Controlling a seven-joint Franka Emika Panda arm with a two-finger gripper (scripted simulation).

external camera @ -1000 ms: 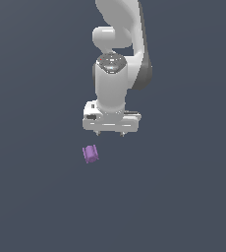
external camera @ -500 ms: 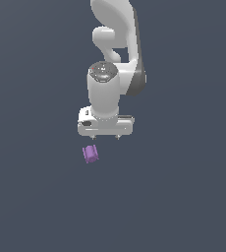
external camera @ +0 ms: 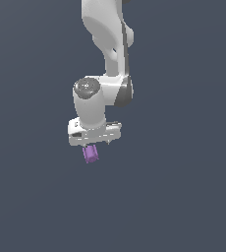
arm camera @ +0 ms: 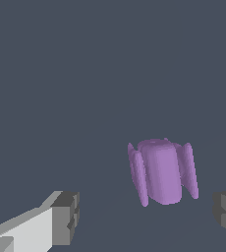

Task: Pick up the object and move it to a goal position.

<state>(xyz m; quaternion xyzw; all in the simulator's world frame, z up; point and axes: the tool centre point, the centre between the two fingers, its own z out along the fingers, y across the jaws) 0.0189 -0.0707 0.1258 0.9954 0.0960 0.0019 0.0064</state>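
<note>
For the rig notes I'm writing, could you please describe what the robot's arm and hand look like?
The arm is glossy white with rounded, bulky links, a dark grey band at the joint and a grey cap on the wrist. The hand is a flat white bar. In the wrist view its fingers are white and boxy, tipped with dark grey ridged pads. No cables or markings show.

A: What stands between the fingers (arm camera: 66, 219)?

B: Only the purple object (arm camera: 161, 171), set nearer one fingertip than the other, with open gaps on both sides.

A: And around the gripper (external camera: 96, 144)?

B: Bare grey ground on every side in the exterior view. How much room lies beneath the fingers, I can't quite judge.
</note>
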